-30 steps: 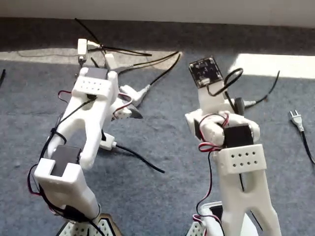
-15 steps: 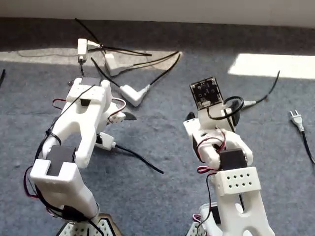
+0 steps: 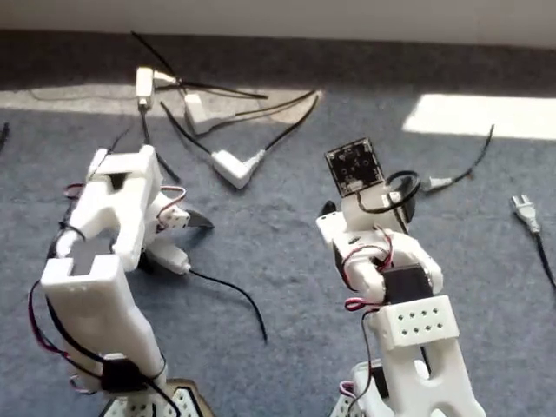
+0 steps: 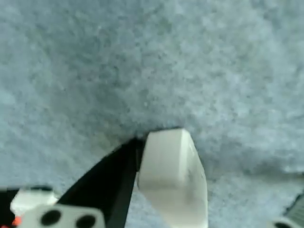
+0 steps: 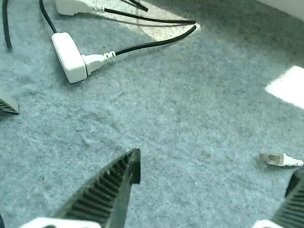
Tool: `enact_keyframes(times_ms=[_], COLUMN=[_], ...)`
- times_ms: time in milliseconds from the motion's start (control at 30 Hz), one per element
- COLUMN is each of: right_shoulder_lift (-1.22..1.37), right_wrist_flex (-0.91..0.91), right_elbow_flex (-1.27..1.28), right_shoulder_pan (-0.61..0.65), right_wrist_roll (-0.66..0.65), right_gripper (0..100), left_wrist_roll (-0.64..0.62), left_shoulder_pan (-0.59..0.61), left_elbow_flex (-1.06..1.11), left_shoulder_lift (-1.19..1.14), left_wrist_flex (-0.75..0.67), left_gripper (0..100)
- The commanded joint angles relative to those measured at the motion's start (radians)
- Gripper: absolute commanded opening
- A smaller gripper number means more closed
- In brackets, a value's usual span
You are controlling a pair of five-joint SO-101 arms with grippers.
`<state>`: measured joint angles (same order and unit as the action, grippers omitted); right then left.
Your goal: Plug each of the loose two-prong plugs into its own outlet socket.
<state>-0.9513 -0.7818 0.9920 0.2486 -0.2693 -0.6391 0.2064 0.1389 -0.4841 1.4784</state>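
At the left, the left claw (image 3: 184, 228) sits low over the grey carpet (image 3: 287, 261) with a white connector (image 4: 171, 175) right against it, its black cable (image 3: 243, 297) trailing near and right; I cannot tell whether the claw grips the connector. Farther off in the middle lies a white socket (image 5: 69, 57) with a seated plug (image 5: 97, 61) in it. The right claw (image 5: 216, 166) gapes wide and empty above the carpet, with 1 loose two-prong plug (image 5: 278, 159) just to its right and a second loose plug (image 3: 521, 208) well apart at the right edge.

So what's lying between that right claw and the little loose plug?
Only bare grey carpet, as the right wrist view shows: the loose plug lies apart from the open right gripper.
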Motion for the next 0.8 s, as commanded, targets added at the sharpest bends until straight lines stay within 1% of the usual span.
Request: enact_keyframes(times_ms=[0, 133, 233, 300, 400, 467, 700, 767], right_shoulder_lift=[-0.021, -0.021, -0.021, -0.021, -0.021, -0.021, -0.021, -0.021], right_wrist_flex=[0.019, 0.019, 0.019, 0.019, 0.019, 0.019, 0.019, 0.019], right_elbow_flex=[-0.005, -0.005, -0.005, -0.005, -0.005, -0.005, -0.004, -0.004], right_shoulder_pan=[0.005, 0.005, 0.005, 0.005, 0.005, 0.005, 0.005, 0.005], right_wrist_roll=[-0.006, -0.006, -0.006, -0.006, -0.006, -0.006, -0.006, -0.006], right_gripper=[44.4, 44.4, 44.4, 44.4, 44.4, 44.4, 44.4, 44.4], left_wrist_roll=[0.003, 0.003, 0.006, 0.057, 0.153, 0.189, 0.195, 0.199], left_shoulder_pan=[0.012, 0.013, 0.012, 0.007, -0.012, -0.031, -0.085, -0.093], left_elbow_flex=[-0.038, -0.094, -0.133, -0.162, -0.237, -0.272, -0.289, -0.289], left_shoulder_lift=[-0.054, -0.094, -0.101, -0.101, -0.101, -0.101, -0.101, -0.099], left_wrist_flex=[0.037, 0.098, 0.123, 0.146, 0.189, 0.212, 0.226, 0.224], left_gripper=[48, 46, 37, 33, 33, 33, 33, 29])
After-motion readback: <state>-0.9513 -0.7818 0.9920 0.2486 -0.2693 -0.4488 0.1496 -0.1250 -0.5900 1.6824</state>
